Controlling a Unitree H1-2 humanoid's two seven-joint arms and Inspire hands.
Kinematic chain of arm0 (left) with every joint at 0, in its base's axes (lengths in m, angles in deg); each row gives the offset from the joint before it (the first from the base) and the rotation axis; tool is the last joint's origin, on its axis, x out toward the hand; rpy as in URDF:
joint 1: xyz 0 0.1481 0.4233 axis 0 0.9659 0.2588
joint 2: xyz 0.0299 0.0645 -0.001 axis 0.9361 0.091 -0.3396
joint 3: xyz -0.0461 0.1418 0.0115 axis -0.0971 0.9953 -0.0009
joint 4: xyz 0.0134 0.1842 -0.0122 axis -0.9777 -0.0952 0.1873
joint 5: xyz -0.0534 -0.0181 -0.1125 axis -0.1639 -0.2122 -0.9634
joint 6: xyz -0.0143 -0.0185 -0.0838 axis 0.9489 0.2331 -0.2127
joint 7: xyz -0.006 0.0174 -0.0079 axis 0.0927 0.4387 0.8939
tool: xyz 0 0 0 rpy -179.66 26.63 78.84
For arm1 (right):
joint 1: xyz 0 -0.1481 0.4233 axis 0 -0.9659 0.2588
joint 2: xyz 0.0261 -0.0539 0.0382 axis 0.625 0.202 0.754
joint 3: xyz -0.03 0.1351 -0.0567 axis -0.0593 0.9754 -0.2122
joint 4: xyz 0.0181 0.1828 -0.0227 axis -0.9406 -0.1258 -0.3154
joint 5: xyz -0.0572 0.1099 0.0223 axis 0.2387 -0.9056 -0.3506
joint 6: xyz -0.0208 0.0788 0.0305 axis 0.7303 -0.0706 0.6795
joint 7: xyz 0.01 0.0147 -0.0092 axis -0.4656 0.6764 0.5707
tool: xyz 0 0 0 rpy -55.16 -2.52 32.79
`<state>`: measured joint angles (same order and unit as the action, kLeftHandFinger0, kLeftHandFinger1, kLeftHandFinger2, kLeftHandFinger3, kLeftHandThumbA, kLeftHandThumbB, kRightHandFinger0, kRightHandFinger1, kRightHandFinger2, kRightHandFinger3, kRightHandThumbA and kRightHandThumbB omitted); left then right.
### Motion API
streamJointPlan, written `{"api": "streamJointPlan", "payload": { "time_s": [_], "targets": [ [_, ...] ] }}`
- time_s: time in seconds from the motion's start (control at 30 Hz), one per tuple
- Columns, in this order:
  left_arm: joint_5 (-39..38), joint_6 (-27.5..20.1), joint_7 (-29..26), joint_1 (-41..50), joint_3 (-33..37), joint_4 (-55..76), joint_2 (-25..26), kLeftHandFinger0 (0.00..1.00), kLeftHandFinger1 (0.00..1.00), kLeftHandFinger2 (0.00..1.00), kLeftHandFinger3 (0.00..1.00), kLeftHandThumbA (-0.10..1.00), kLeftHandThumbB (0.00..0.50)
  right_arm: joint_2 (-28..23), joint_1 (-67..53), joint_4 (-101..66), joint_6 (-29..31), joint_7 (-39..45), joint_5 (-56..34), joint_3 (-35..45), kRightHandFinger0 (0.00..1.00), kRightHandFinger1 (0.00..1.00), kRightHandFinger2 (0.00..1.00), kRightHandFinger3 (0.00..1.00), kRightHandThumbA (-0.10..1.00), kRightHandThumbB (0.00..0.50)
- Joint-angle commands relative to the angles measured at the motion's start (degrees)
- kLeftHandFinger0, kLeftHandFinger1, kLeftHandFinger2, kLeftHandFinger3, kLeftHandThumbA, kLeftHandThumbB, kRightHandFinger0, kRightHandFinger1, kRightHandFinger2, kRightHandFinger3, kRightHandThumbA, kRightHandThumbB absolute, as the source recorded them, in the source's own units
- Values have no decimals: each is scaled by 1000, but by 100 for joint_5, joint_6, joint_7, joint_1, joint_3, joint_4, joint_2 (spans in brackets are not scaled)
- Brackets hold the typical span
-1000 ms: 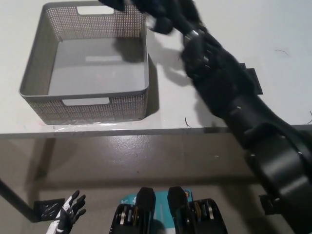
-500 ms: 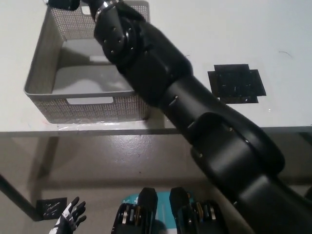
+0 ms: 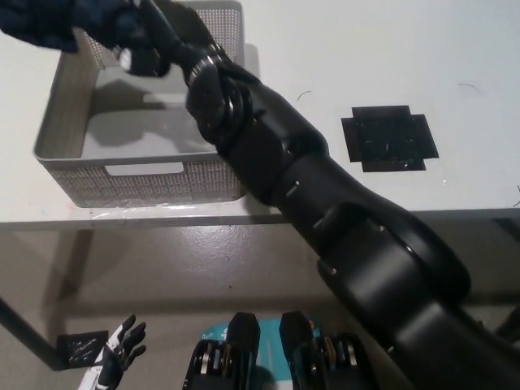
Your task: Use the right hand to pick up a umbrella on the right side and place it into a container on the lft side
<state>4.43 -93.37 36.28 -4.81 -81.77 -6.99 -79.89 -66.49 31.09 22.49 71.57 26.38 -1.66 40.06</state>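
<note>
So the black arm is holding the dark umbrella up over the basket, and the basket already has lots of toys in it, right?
Not quite. The head view shows the right hand holding the dark umbrella over the grey mesh basket, but the basket has nothing in it, only its bare floor. The white left hand rests low at the lower left.

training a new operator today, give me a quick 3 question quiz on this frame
1. True or false: the right hand is over the grey mesh basket.
2. What dark thing does the right hand hold? A) the umbrella B) a mug C) a book
3. Fill in: the black square patch lies on the white table to the robot's ____ of the basket.

The white left hand rests low at the picture's lower left, fingers apart.

Key: 1 true; 2 A; 3 right
</note>
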Motion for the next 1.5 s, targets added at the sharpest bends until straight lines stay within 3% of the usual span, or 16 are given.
{"api": "streamJointPlan", "payload": {
  "time_s": [0.0,0.1,0.13,0.17,0.2,0.23,0.3,0.4,0.5,0.8,1.0,1.1,1.2,1.3,1.37,1.47],
  "targets": [
    [5,16,60,-74,5,225,118,1000,1000,1000,1000,1000,48,-162,233,19,238,-121,-148,77,0,171,655,601,-100,181],
    [-8,69,77,-38,18,290,133,1000,1000,1000,1000,1000,36,-178,91,48,259,-37,-127,44,0,250,757,737,-100,186],
    [-7,83,83,-41,29,312,131,1000,1000,1000,1000,1000,27,-180,59,41,265,-36,-148,65,74,361,812,808,21,237],
    [40,68,78,-90,37,310,136,1000,1000,1000,1000,1000,24,-193,112,10,176,84,-127,38,451,736,1000,1000,399,354],
    [18,85,97,-121,42,319,149,1000,1000,1000,1000,1000,24,-217,135,-26,193,266,-154,45,699,969,1000,1000,502,381],
    [7,118,108,-168,54,317,149,1000,1000,1000,1000,1000,30,-260,155,-74,264,481,-184,49,930,1000,1000,1000,608,468],
    [29,230,119,-236,90,353,135,1000,1000,1000,1000,1000,35,-329,239,-170,153,903,-209,33,1000,1000,1000,1000,740,500],
    [51,259,144,-250,109,368,161,1000,1000,1000,1000,1000,27,-377,318,-238,-8,1163,-115,-70,1000,1000,1000,1000,879,500],
    [42,244,154,-190,119,389,169,1000,1000,1000,1000,1000,26,-423,291,-406,-60,1224,-127,-49,1000,1000,1000,1000,940,500],
    [-106,367,218,-177,129,429,177,1000,1000,1000,1000,1000,39,-768,362,-1276,100,1516,-588,426,1000,1000,1000,1000,1000,500],
    [-210,328,267,-239,61,358,236,1000,1000,1000,1000,1000,29,-1385,-80,-3966,-449,2154,-1379,1229,1000,1000,1000,1000,1000,468],
    [-223,155,289,-216,53,272,247,1000,1000,1000,1000,1000,0,-1701,-754,-5769,-809,2390,-1772,1504,1000,1000,1000,1000,1000,444],
    [-177,164,248,-195,15,218,252,1000,1000,1000,1000,996,2,-2004,-1566,-7678,-1449,2523,-2140,1792,1000,1000,1000,1000,1000,386],
    [-255,214,235,-55,-24,200,235,1000,1000,1000,1000,995,12,-2156,-2512,-9394,-1903,2436,-2613,2155,1000,1000,1000,1000,957,410],
    [-259,218,233,-28,-33,149,230,1000,1000,1000,1000,996,10,-2346,-3314,-10458,-1933,2383,-3309,2397,1000,1000,1000,1000,939,370],
    [-237,91,220,-137,-53,-63,219,1000,1000,1000,1000,993,7,-2476,-4229,-11381,-1829,2171,-3712,2512,1000,1000,1000,1000,914,368]
  ]
}}
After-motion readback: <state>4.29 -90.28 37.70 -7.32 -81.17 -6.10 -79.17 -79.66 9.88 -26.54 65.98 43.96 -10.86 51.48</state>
